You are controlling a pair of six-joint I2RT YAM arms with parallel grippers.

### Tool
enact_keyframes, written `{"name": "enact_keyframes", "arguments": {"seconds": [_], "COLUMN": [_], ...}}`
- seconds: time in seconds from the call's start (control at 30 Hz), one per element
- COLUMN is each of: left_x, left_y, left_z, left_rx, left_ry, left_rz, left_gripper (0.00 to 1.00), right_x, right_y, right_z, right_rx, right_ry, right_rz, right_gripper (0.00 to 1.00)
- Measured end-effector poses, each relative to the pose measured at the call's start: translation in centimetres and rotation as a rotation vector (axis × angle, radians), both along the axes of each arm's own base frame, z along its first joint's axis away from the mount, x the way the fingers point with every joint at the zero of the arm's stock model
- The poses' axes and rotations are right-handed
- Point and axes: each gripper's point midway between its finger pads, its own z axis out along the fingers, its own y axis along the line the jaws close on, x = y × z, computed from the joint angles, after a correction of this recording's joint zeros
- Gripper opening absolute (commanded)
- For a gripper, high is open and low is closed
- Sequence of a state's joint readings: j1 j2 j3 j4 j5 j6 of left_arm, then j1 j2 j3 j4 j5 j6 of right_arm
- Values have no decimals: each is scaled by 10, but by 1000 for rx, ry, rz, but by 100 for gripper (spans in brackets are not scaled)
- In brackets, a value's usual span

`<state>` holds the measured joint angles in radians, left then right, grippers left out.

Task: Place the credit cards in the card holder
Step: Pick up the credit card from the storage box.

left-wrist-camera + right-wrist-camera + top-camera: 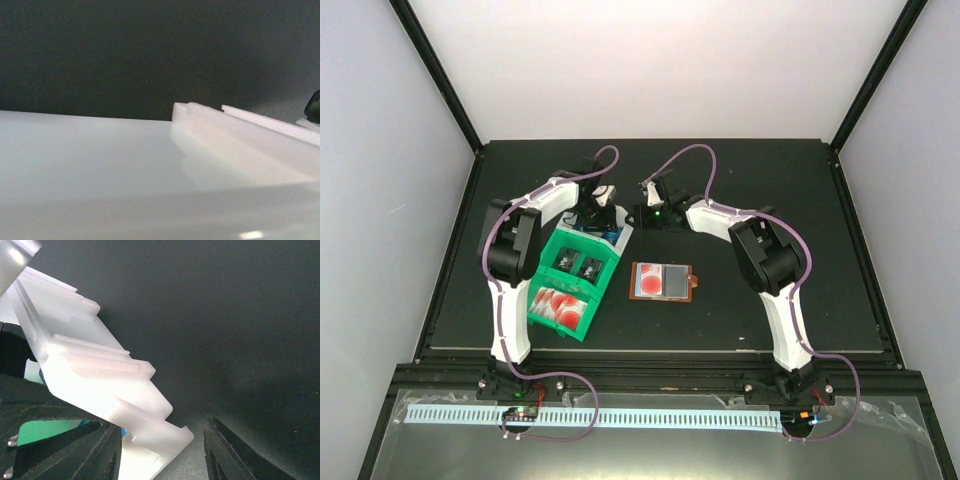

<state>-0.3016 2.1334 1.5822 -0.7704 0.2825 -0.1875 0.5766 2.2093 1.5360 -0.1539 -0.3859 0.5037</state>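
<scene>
The brown card holder (663, 281) lies open on the black mat, with a red-and-white card (647, 280) in its left pocket. Red-and-white cards (556, 305) and black cards (577, 265) sit in the green-and-white tray (548, 262). A sliver of blue card (613, 237) shows in the tray's far compartment. My left gripper (600, 213) hangs over that far compartment. Its wrist view shows only the tray's white wall (150, 165), so its fingers are hidden. My right gripper (646, 215) is open at the tray's far right corner (170, 432), which sits between its fingers.
The tray stands at an angle left of the card holder. Both arms reach in over the mat's far half, close together. The mat's raised frame (650, 352) runs along the near edge, and the black enclosure posts (440, 75) stand at the back corners.
</scene>
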Motion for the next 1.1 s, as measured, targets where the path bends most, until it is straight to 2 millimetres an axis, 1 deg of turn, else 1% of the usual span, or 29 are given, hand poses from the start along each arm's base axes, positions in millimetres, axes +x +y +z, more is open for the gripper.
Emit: {"name": "enact_keyframes", "arguments": {"seconds": [0.03, 0.23, 0.37, 0.7, 0.87, 0.97, 1.1], "left_x": [0, 0, 0, -2, -6, -8, -10], "left_y": [0, 3, 2, -14, -23, -25, -27], "left_z": [0, 1, 5, 35, 42, 43, 43], "left_rx": [-3, -11, -19, -115, -158, -169, -177], "left_ry": [2, 7, 7, 0, 6, 15, 22], "left_rz": [1, 4, 2, -13, -23, -26, -28], "left_gripper": [35, 30, 25, 17, 17, 23, 25], "right_x": [0, 0, 0, -1, -1, -1, -1], "right_y": [0, -1, -1, -3, -3, -3, -3], "right_z": [0, 0, 0, -3, -3, -3, -3], "right_rx": [1, 1, 0, -4, -3, -2, -2], "right_ry": [1, 5, 8, 24, 27, 29, 29], "right_rz": [1, 1, -1, -10, -13, -14, -15], "right_gripper": [46, 46, 46, 45, 45, 45, 45]}}
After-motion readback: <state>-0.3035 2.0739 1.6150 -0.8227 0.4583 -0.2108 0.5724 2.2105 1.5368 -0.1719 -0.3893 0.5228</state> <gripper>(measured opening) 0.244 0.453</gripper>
